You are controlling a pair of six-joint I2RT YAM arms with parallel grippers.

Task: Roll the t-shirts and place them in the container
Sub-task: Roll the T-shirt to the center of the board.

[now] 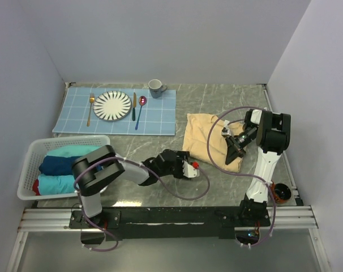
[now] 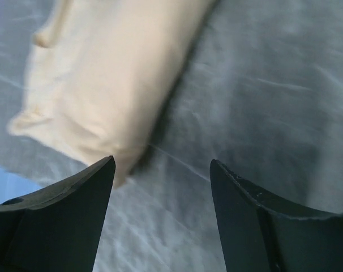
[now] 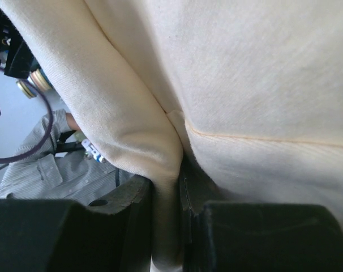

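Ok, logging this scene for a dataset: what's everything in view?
t-shirt: one, pale yellow-cream, table right of centre
basket: one, white, near left
folded cloths: about four, teal, navy, red, in basket
placemat: one, blue, far left
plate: one, white striped, on placemat
fork: one, gold, left of plate
knife: one, dark, right of plate
spoon: one, pink, right of knife
mug: one, grey, by placemat
left claw: one, black, open
right claw: one, black, shut on t-shirt
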